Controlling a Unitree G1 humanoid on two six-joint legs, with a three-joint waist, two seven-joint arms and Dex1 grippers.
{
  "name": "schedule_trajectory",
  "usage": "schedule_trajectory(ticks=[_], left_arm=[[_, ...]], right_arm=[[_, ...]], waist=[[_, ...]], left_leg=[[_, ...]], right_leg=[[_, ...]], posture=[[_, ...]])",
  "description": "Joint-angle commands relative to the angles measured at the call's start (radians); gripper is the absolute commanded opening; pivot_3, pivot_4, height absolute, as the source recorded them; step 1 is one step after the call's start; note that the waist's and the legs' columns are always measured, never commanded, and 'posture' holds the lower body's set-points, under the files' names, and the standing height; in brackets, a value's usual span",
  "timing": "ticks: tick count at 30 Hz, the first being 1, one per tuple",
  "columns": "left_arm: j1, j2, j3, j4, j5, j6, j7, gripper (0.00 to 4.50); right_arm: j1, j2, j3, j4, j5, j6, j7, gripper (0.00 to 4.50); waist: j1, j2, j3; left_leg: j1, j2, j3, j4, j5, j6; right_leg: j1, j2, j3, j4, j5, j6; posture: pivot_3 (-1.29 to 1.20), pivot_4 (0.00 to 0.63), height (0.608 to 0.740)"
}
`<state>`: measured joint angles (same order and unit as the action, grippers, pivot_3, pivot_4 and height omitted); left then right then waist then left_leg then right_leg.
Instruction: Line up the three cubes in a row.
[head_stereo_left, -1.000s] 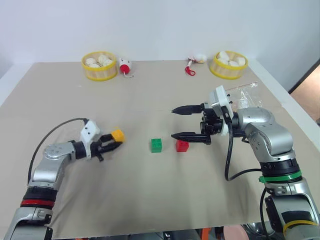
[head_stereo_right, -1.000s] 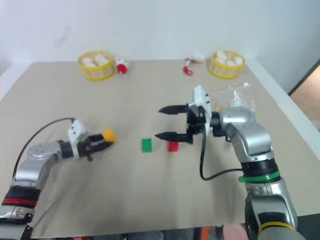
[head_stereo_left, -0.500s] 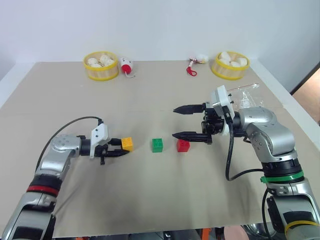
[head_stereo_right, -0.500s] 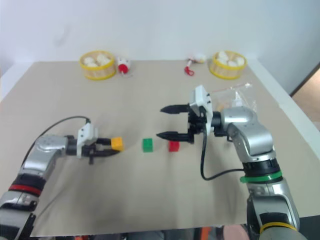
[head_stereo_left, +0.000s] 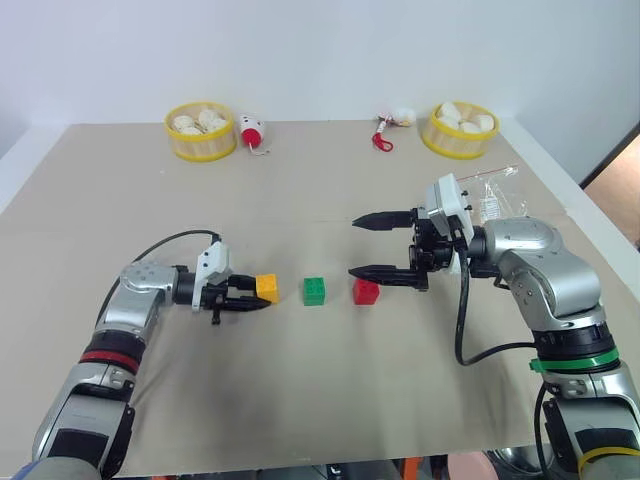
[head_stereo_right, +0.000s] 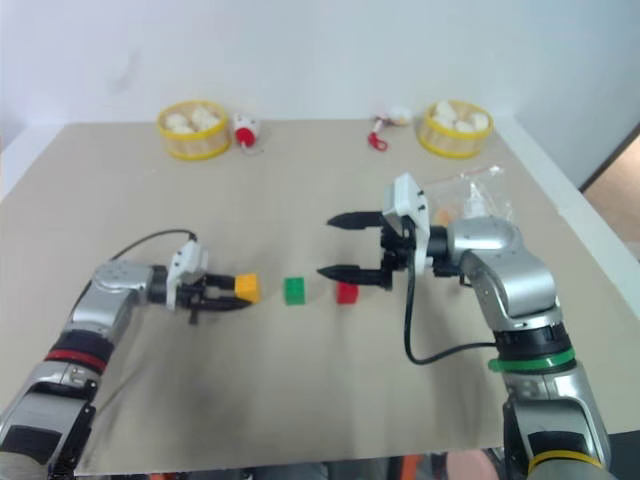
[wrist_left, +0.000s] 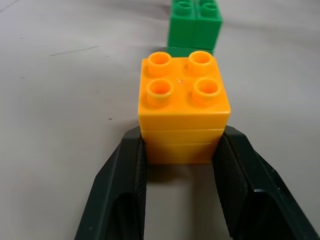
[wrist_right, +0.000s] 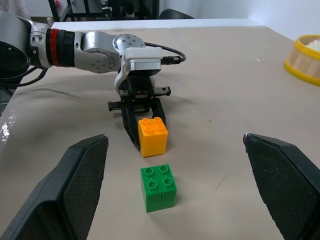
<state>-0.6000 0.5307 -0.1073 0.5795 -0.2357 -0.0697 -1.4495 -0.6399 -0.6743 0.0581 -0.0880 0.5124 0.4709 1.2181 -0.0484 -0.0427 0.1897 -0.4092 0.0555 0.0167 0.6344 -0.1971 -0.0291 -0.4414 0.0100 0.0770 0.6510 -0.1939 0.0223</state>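
Left wrist view: we see the left hand (wrist_left: 180, 165) clamped on the orange cube (wrist_left: 182, 107); right hand (head_stereo_left: 381, 246) gapes wide, holding nothing.

The setting is a robot test area in a lab or workshop. A wide table (head_stereo_left: 330, 400) with a plain beige cover stands against a bare white wall (head_stereo_left: 320, 50). Toy props sit along the far edge: a yellow basket (head_stereo_left: 199, 131) of white balls at far left, a second basket (head_stereo_left: 459, 129) at far right, and two small red-and-white toys (head_stereo_left: 252, 132) between them. The right wrist view shows black frames or stands (wrist_right: 95, 7) past the table's left side.
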Motion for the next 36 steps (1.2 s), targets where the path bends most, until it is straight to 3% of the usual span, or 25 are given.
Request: schedule_trajectory(ticks=[1, 18, 20, 26, 31, 36], left_arm=[[0.018, 0.026, 0.001, 0.004, 0.009, -0.029, -0.026, 1.34], [0.016, 0.027, -0.034, 0.112, 0.066, -0.165, -0.021, 1.34], [0.012, 0.033, -0.047, 0.123, 0.071, -0.151, -0.035, 2.37], [0.005, 0.030, -0.031, 0.138, 0.070, -0.180, -0.014, 4.35], [0.022, 0.047, -0.012, 0.103, 0.049, -0.163, -0.006, 4.48], [0.088, 0.140, 0.014, -0.005, 0.039, -0.094, -0.014, 4.48]], right_arm=[[-0.005, -0.012, -0.043, -0.035, 0.024, -0.002, -0.004, 4.50], [-0.018, -0.011, -0.035, -0.028, 0.018, -0.005, -0.008, 4.50], [-0.017, -0.011, -0.035, -0.028, 0.017, -0.006, -0.009, 4.50], [-0.018, -0.011, -0.037, -0.028, 0.017, -0.007, -0.014, 4.50], [-0.027, -0.009, -0.037, -0.019, 0.016, -0.012, -0.012, 4.50], [-0.050, -0.011, -0.036, 0.013, 0.007, -0.025, 0.001, 4.50]], waist=[[0.000, 0.000, 0.000], [-0.001, 0.000, 0.000], [-0.001, 0.001, -0.001], [-0.001, 0.005, -0.003], [-0.003, 0.005, -0.003], [-0.021, 0.005, -0.003]], left_leg=[[0.000, 0.000, 0.000, 0.000, 0.000, 0.000], [0.002, 0.002, 0.000, 0.000, 0.000, 0.000], [0.002, 0.002, 0.000, 0.000, 0.000, 0.000], [0.003, 0.002, 0.000, 0.000, 0.000, 0.000], [0.003, 0.002, 0.000, 0.000, 0.000, 0.000], [0.003, 0.003, 0.000, 0.000, 0.000, 0.000]], right_leg=[[0.000, 0.000, 0.000, 0.000, 0.000, 0.000], [0.001, 0.002, 0.000, 0.001, 0.000, -0.001], [0.001, 0.002, 0.000, 0.001, 0.000, -0.002], [0.001, 0.002, 0.000, 0.001, 0.000, -0.002], [0.001, 0.002, 0.000, 0.001, 0.000, -0.002], [0.001, 0.003, 0.000, 0.001, 0.000, -0.002]], posture=[[0.00, 0.150, 0.740], [0.00, 0.150, 0.740], [0.00, 0.150, 0.740], [0.00, 0.150, 0.740], [0.00, 0.150, 0.740], [0.00, 0.150, 0.740]])
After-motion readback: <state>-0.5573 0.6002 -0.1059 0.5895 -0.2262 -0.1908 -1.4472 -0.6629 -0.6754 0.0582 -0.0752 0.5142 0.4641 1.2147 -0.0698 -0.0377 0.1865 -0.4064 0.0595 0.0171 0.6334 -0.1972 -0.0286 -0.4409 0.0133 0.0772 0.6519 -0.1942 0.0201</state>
